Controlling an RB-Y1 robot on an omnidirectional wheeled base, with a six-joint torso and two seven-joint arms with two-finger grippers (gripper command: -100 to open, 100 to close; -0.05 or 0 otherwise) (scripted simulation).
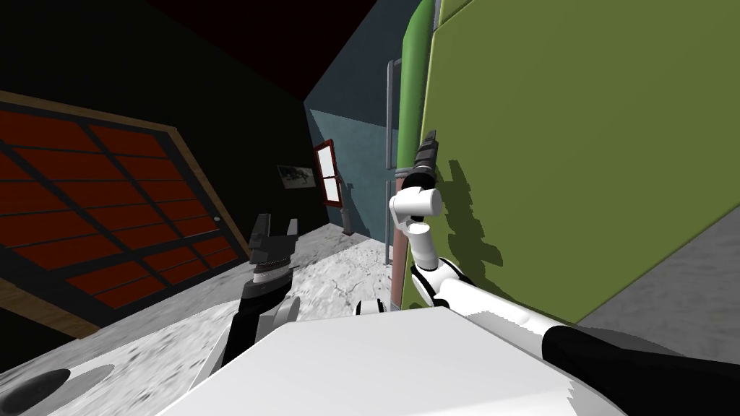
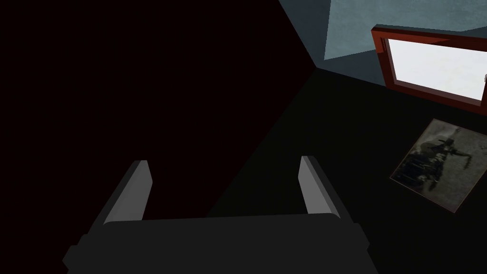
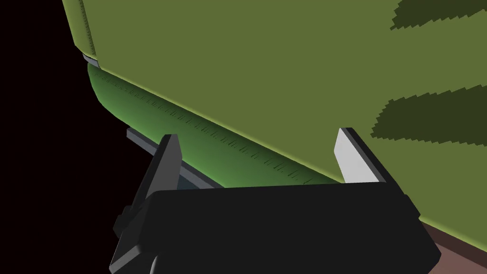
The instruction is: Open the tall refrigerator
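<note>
As the right gripper point(image 3: 257, 134) gapes beside it, the refrigerator point(image 1: 564, 144) stands upright.

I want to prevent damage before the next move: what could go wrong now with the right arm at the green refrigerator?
1. The right end effector is open across the rounded green edge of the refrigerator, not around the grey handle bar; closing here would probably slip off the curve.
2. One finger stands close to that bar and could knock or jam against it when moving.
</note>
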